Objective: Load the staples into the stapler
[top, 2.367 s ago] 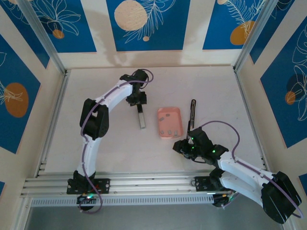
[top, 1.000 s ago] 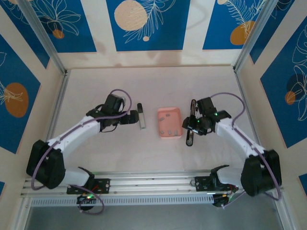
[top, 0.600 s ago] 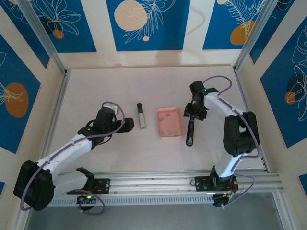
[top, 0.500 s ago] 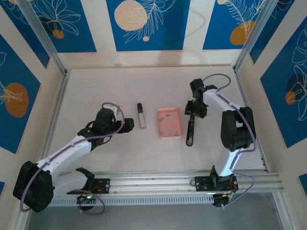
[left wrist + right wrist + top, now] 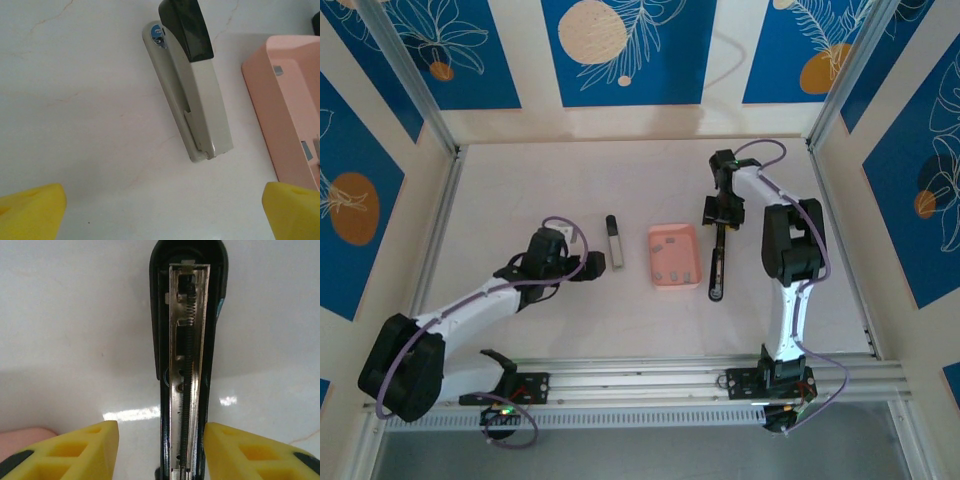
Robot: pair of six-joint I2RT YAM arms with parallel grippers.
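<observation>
Two staplers lie on the smooth white table [image 5: 520, 180], one on either side of the pink tray [image 5: 257, 95]. The opened black one [image 5: 717, 270], right of the tray, runs near-to-far with its rounded end toward the arm bases. Its open face shows a shiny metal channel with a thin coil spring. The right gripper [image 5: 161, 437] straddles the black stapler's far end, part open, with a gap beside one finger. The matt grey stapler [image 5: 200, 105], left of the tray, lies roughly parallel, its glossy black cap pointing away. The left gripper [image 5: 162, 212] hangs near it, spread wide and holding nothing. Small grey staples [image 5: 278, 70] lie in the tray.
</observation>
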